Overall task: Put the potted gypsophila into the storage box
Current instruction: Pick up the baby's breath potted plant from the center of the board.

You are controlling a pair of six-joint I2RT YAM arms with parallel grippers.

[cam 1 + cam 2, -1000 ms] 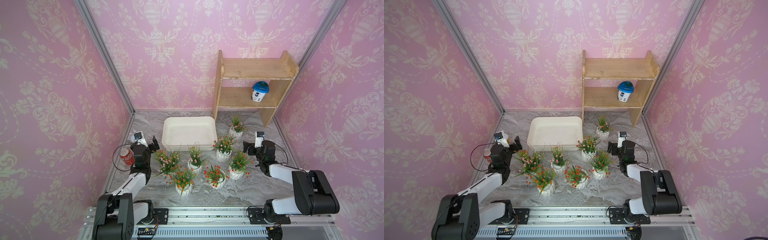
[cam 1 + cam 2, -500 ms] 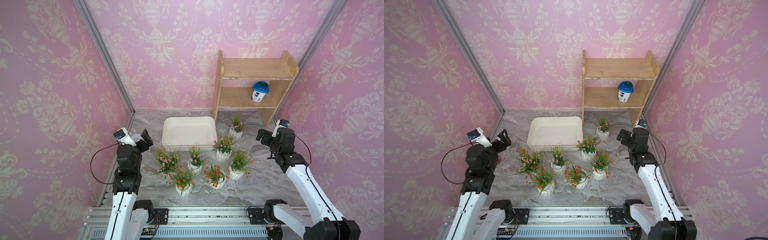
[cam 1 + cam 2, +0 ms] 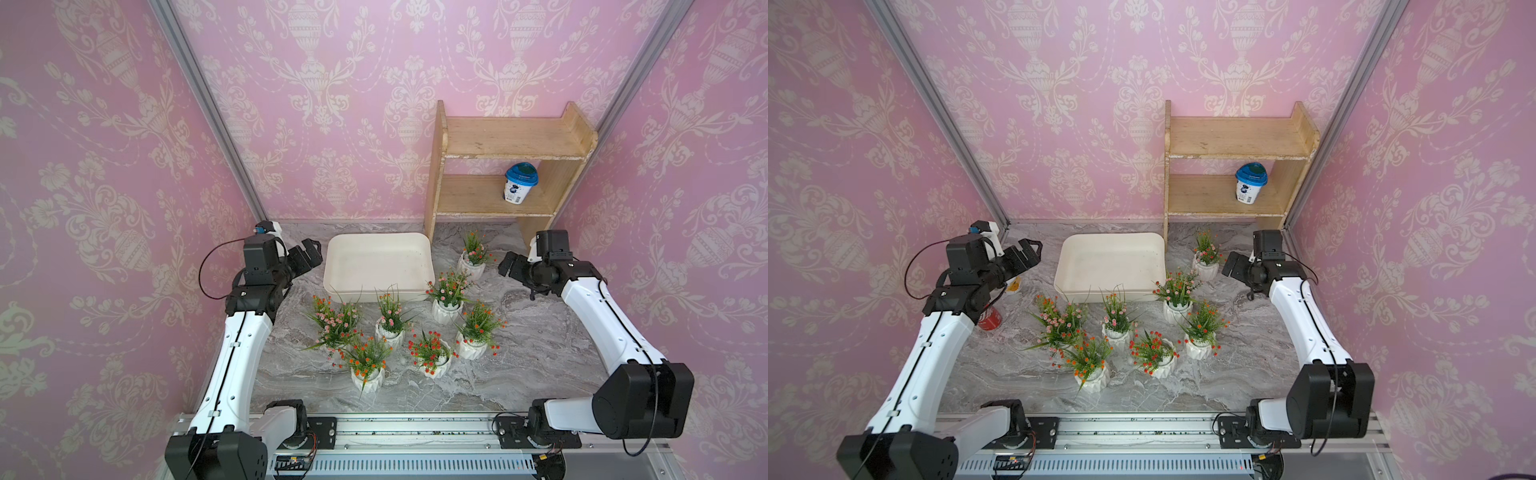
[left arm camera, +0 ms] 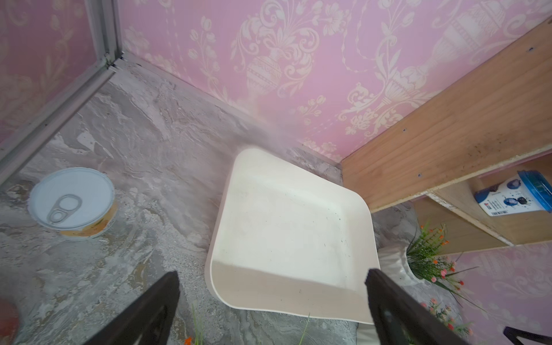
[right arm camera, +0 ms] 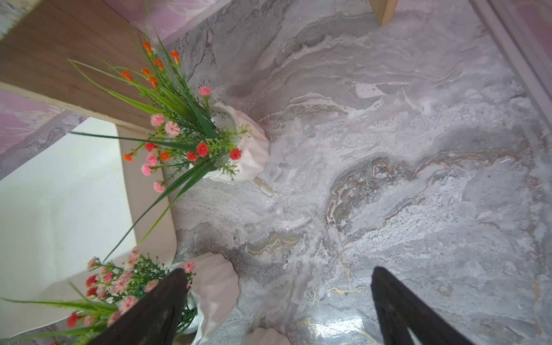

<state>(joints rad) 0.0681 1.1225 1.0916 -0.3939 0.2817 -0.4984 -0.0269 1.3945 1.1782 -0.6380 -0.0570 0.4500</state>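
Right wrist: potted gypsophila (image 5: 252,153) near right end effector (image 5: 277,270), apart.

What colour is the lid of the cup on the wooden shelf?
The lid is blue, clearest in a top view.

Cream-white storage box (image 3: 376,266), white ribbed pots (image 3: 471,352), pink damask wallpaper (image 3: 353,104)

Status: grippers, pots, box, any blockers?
Left gripper open, empty, beside storage box. Right gripper open, empty, by the rearmost pot. All seven potted gypsophila on the table; box empty. No blockers seen.
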